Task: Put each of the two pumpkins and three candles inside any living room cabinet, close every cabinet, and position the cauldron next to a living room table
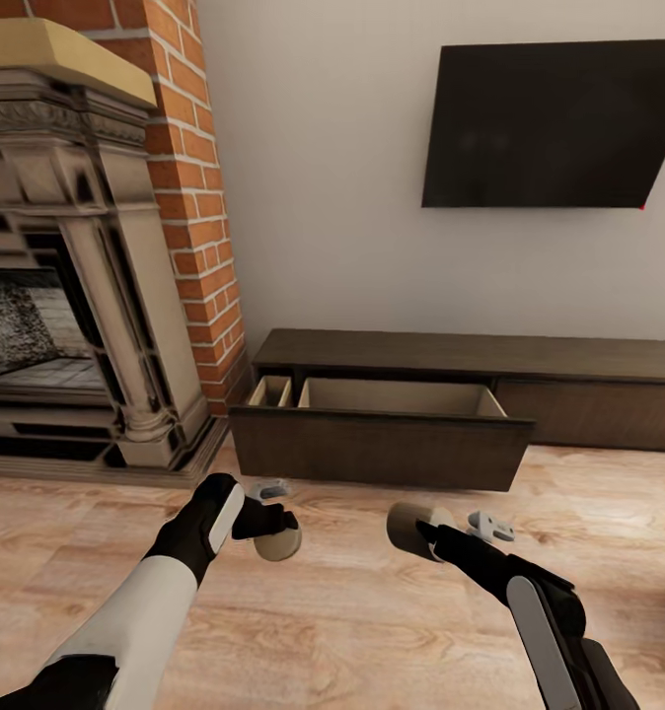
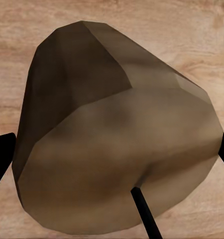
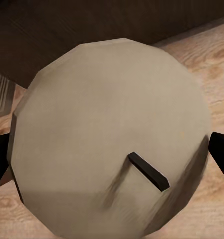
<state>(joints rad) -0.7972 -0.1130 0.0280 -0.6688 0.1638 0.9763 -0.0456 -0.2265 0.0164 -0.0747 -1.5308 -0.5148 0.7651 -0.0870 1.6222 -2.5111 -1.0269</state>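
Both arms reach forward from the bottom of the head view over a wooden floor (image 1: 332,631), and each carries a stubby beige candle. On the left, the left gripper (image 1: 273,528) is clamped on a candle (image 1: 278,544); the left wrist view shows that candle (image 2: 117,144) as a faceted brownish cylinder with a thin dark wick, dark fingers (image 2: 2,154) pressing in at both flanks. On the right, the right gripper (image 1: 433,530) is likewise clamped on a second candle (image 1: 416,528), whose round pale end and wick face the right wrist camera (image 3: 112,139). Ahead stands the cabinet (image 1: 471,355), a long, low, dark brown unit against the wall beneath a wall-mounted television (image 1: 554,123); its left drawer (image 1: 382,444) is pulled out, showing a pale beige interior split into a narrow and a wide compartment, both apparently bare. A brick-and-stone fireplace (image 1: 76,276) rises to the left. Judging from this, both candles are about to go into the open drawer, which lies near but not yet under either gripper. The risks: releasing short of the tall front panel would drop a candle onto the floor, where a cylinder could roll away, and a low approach could knock a candle against the panel and twist it out of the grip. Pumpkins, the third candle and the cauldron are yet to be dealt with.
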